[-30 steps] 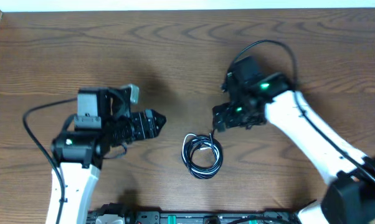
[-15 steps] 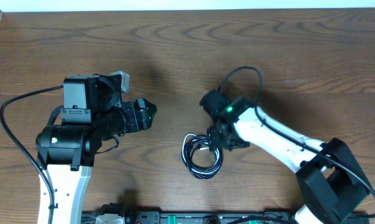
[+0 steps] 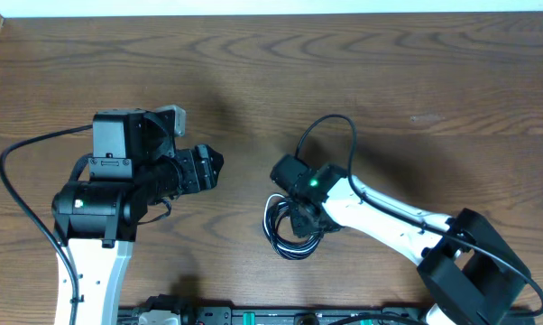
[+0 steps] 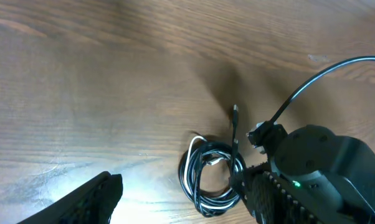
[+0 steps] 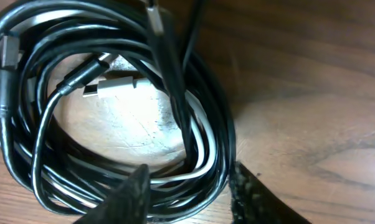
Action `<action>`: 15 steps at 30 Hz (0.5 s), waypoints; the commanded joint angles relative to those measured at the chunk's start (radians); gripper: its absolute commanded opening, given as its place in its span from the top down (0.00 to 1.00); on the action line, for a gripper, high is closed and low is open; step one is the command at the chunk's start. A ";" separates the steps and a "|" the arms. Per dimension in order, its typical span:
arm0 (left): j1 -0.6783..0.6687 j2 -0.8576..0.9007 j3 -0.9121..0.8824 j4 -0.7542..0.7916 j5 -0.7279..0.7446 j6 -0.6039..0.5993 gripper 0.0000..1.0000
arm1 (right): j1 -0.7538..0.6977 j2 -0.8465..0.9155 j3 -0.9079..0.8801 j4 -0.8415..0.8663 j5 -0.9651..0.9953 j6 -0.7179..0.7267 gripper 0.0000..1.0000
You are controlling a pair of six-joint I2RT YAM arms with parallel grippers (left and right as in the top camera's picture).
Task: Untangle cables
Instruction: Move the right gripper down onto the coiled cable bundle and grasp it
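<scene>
The right gripper (image 5: 187,186) reaches down with fingers parted, while the left gripper (image 3: 210,168) hovers, pointing right.

you've got a brown wooden table (image 3: 434,81) with swirling grain under everything. along its far edge runs a pale strip of wall (image 3: 271,7). at the near edge sits a dark rack (image 3: 280,316) with small green bits on it. a bright glare patch (image 4: 56,180) lies on the wood in the left wrist view.
</scene>
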 commanded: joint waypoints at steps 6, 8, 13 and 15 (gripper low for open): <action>0.004 -0.001 0.010 -0.020 -0.009 0.013 0.27 | 0.019 0.003 -0.026 0.002 0.017 0.053 0.65; 0.004 -0.001 0.010 -0.020 -0.008 0.013 0.27 | 0.020 0.003 -0.052 0.010 0.029 0.066 0.65; 0.004 -0.001 0.010 -0.020 -0.008 0.013 0.27 | 0.019 0.003 -0.127 0.056 0.025 0.089 0.70; 0.004 -0.001 0.010 -0.020 -0.008 0.013 0.27 | 0.019 0.003 -0.140 0.067 0.025 0.098 0.81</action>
